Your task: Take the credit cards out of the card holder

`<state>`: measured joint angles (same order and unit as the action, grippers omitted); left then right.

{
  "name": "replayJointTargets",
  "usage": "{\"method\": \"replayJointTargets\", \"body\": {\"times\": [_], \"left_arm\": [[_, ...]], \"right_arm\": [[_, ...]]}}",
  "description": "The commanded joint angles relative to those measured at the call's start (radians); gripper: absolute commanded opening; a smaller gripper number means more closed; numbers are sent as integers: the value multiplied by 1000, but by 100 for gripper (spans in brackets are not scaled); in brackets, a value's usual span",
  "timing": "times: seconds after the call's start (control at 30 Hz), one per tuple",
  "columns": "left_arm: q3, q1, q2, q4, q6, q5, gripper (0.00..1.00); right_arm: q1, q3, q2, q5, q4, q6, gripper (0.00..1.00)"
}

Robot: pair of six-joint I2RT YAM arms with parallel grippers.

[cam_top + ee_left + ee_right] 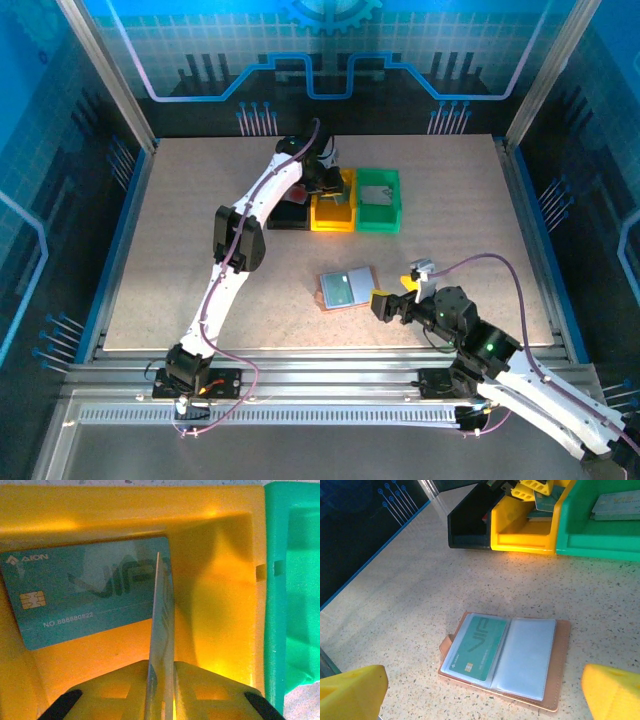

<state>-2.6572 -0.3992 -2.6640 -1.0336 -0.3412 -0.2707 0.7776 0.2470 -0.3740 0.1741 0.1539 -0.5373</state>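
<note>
Currently I have the left gripper [161, 692] down over the yellow bin [220, 605], and a pale card [161, 640] stands on edge between its yellow fingers [205, 690]. They sit close on both sides of it, but I cannot tell whether they actually press it. Flat on the floor of that bin, toward its left wall, lies a teal VIP card [85, 597], face up with its chip showing and partly behind the upright one. The green bin [295, 580] touches the yellow bin's right side and holds a greyish card [615, 505]; the black bin [470, 525] touches its left side. The card holder [563, 665] lies open and flat on the speckled table [395, 590], well apart from the yellow bin on the side nearer the arm bases, with a green card [476, 650] tucked in its left clear pocket. My right gripper [482, 697] hovers low over the table, just beyond the holder and farther again from the yellow bin, its fingers spread wide apart.
</note>
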Motion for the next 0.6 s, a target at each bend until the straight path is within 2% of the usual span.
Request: {"method": "replayJointTargets", "body": {"times": [0.0, 0.17, 0.57], "left_arm": [[-40, 10, -32, 12, -11, -27, 19], [-48, 19, -32, 27, -30, -27, 25], [-75, 43, -22, 57, -56, -21, 28]], "right_arm": [[-14, -8, 0, -10, -45, 6, 100], [-14, -13, -1, -10, -46, 6, 100], [-14, -17, -5, -10, -47, 5, 100]]}}
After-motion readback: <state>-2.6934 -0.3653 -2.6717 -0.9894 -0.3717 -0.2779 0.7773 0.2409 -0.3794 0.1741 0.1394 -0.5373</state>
